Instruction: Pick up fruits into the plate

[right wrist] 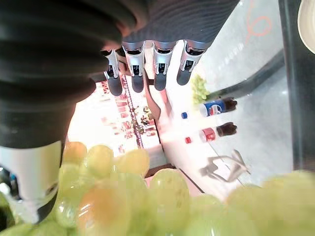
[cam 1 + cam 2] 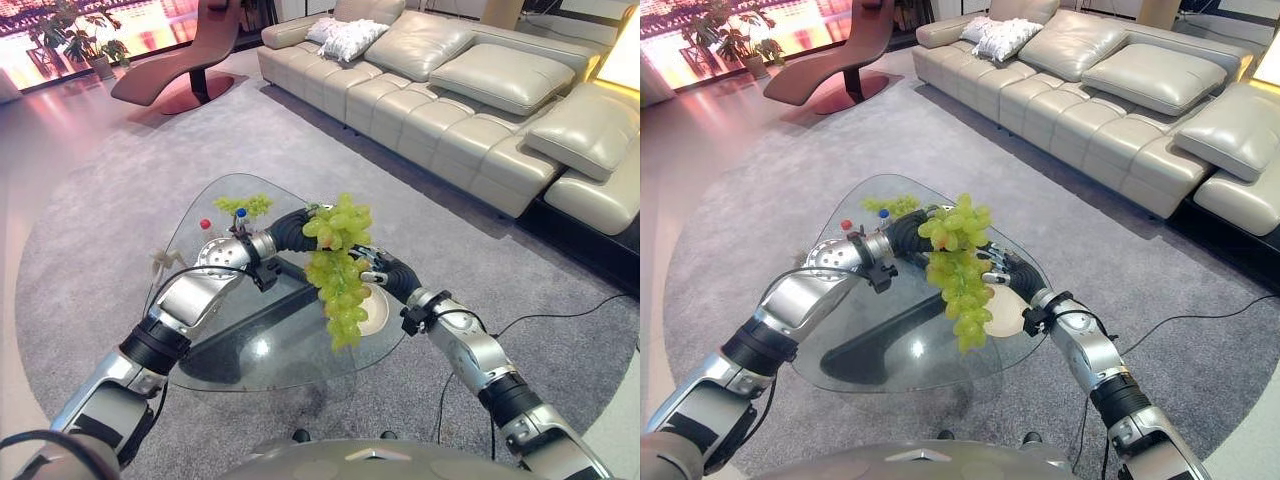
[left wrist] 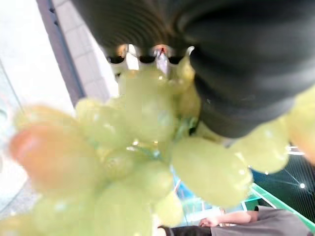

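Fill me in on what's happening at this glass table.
The robot's left hand holds a large bunch of green grapes by its top, so that it hangs above the glass table. The right hand is close beside the bunch, fingers straight, gripping nothing. A pale plate lies on the table behind the grapes' lower end. A smaller green bunch and two small bottles sit at the table's far side.

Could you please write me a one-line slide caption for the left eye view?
Left hand lifts a bunch of green grapes above the glass table, right hand beside it.
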{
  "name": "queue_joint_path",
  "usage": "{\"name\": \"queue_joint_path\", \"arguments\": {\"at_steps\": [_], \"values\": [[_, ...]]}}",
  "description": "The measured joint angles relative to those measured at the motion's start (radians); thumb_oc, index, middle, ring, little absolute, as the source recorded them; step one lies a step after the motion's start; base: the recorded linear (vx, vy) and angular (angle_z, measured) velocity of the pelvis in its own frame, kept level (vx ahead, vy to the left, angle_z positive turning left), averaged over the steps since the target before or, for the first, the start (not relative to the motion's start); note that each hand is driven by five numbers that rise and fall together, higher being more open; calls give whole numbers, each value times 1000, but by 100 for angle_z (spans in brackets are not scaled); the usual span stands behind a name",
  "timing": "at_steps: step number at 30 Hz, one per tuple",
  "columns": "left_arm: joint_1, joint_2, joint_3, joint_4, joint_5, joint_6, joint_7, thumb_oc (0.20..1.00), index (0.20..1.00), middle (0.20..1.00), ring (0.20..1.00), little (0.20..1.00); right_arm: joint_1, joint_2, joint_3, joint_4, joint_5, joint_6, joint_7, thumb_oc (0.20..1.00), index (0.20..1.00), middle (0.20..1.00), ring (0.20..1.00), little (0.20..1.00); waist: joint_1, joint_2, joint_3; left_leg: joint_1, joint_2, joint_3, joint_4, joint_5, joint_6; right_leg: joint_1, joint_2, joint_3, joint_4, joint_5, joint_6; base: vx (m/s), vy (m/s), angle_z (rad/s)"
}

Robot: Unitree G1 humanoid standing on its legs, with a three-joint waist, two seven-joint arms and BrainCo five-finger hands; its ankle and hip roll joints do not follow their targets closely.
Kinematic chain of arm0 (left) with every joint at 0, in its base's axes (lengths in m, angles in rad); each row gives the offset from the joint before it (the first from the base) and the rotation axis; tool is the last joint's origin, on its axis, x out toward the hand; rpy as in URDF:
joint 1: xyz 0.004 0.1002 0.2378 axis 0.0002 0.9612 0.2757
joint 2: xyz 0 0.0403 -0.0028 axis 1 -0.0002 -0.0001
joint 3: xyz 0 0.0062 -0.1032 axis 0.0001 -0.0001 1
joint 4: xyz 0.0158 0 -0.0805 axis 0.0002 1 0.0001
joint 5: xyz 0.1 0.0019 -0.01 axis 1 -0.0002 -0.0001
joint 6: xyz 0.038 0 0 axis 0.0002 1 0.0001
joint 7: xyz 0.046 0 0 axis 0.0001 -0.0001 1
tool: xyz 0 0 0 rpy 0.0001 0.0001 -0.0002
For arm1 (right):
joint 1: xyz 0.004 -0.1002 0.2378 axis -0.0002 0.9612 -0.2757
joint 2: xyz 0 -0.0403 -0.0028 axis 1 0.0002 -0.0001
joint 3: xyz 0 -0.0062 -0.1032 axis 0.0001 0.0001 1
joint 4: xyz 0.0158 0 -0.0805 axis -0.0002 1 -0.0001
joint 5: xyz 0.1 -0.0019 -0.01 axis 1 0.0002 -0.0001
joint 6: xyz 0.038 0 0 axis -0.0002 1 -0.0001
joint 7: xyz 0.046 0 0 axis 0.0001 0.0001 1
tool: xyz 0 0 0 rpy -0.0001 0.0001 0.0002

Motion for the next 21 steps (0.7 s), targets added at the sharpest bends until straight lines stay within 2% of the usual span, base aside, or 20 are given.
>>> {"name": "queue_joint_path", "arguments": {"at_steps": [7, 16, 21], "values": [[-1, 0, 0, -5, -26, 0, -18, 200, 200, 200, 200, 200, 0, 3, 0, 10, 13, -2, 36, 1000, 1000, 1000, 1000, 1000, 1, 6, 3, 1, -3, -16, 0, 1, 0, 9, -3, -17, 0, -1, -1, 2, -9, 7], [-1, -19, 1, -5, -50, 0, -37, 200, 200, 200, 200, 200, 0, 12, 5, -12, 73, 111, 143, 1000, 1000, 1000, 1000, 1000, 2, 10, 4, 1, -11, -18, 0, 2, -1, 10, -9, -18, 0, -1, 0, 0, 0, 0], [-1, -55, 0, -5, -57, 0, -50, 200, 200, 200, 200, 200, 0, 21, 14, -18, 114, 143, 188, 1000, 1000, 1000, 1000, 1000, 4, 10, 4, 1, -11, -18, 0, 2, -1, 11, -10, -18, 0, -2, 0, 0, 0, 0]]}}
